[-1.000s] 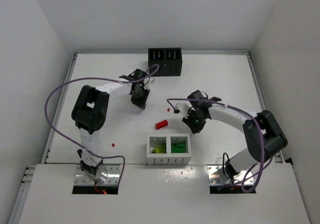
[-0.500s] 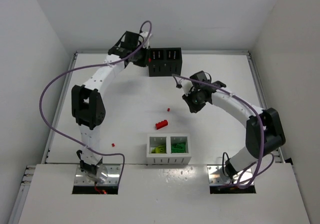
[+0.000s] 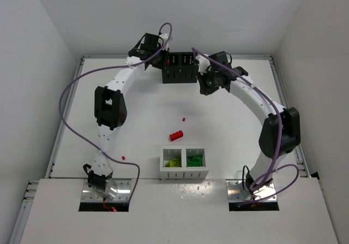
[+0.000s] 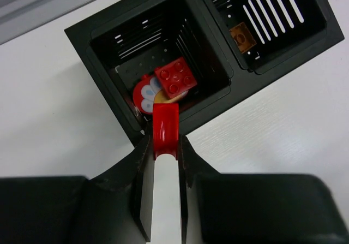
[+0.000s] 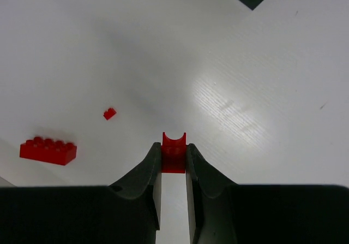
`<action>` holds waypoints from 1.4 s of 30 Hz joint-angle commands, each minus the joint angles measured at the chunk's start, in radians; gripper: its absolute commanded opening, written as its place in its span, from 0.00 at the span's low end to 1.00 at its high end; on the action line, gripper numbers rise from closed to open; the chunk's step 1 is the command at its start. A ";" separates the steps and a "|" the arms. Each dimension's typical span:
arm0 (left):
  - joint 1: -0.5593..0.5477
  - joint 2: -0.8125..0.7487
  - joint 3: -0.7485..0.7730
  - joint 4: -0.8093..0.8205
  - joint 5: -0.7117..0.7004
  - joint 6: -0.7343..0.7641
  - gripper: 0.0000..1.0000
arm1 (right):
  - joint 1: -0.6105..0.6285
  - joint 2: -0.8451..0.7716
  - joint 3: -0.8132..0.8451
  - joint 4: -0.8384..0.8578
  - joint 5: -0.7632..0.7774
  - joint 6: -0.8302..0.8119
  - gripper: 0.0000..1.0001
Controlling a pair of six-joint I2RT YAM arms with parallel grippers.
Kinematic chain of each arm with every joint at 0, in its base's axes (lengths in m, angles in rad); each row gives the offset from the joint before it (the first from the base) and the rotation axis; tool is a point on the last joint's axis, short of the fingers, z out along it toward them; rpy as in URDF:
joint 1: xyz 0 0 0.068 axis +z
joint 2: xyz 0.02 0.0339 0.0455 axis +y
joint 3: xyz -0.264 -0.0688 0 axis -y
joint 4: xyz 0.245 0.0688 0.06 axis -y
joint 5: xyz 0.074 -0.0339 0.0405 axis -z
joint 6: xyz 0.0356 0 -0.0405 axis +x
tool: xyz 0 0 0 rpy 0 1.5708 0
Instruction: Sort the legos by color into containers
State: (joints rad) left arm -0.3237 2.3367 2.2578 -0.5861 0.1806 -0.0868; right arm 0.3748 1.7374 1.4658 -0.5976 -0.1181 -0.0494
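Since both arms swung to the table's [image 3: 240, 140] far edge, left gripper [image 4: 165, 144] clamps red arched plastic brick [image 4: 165, 121] at black perforated box [image 4: 212, 101], right gripper [image 5: 174, 161] clamps second red brick [image 5: 174, 148], two boxes [image 3: 184, 172], three loose bricks [image 3: 175, 136].

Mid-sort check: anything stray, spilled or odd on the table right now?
Nothing is spilled or tipped; the black box and white box sit upright. One tiny red piece lies alone by the left arm, well apart from the red brick and small red bit near the centre, so it is easy to miss.
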 commanded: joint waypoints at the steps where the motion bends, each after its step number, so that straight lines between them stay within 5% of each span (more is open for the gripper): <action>1: 0.011 0.010 0.062 0.052 0.013 -0.002 0.06 | 0.001 0.023 0.083 0.030 -0.029 0.023 0.00; 12: 0.011 0.059 0.091 0.115 0.013 -0.022 0.13 | 0.012 0.053 0.135 0.064 -0.029 0.036 0.00; 16: 0.011 0.069 0.091 0.124 -0.006 -0.022 0.62 | 0.012 0.102 0.207 0.106 -0.029 0.087 0.00; 20: 0.011 0.046 0.073 0.156 -0.018 -0.042 0.76 | 0.012 0.184 0.304 0.160 -0.006 0.135 0.00; 29: 0.051 -0.210 -0.029 0.267 0.013 -0.103 0.78 | 0.012 0.496 0.675 0.307 -0.009 0.243 0.00; 31: 0.080 -0.266 -0.105 0.267 -0.025 -0.125 0.78 | 0.012 0.545 0.694 0.395 -0.021 0.255 0.00; 37: 0.208 -0.431 -0.347 0.198 -0.024 -0.159 0.99 | 0.023 0.663 0.783 0.470 -0.032 0.284 0.00; 42: 0.284 -0.530 -0.570 0.152 0.022 -0.121 0.99 | 0.032 0.723 0.830 0.504 -0.052 0.293 0.00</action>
State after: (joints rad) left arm -0.0601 1.8366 1.8091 -0.3748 0.1680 -0.2214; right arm 0.3962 2.4523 2.2230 -0.1867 -0.1402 0.2199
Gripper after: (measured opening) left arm 0.994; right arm 0.188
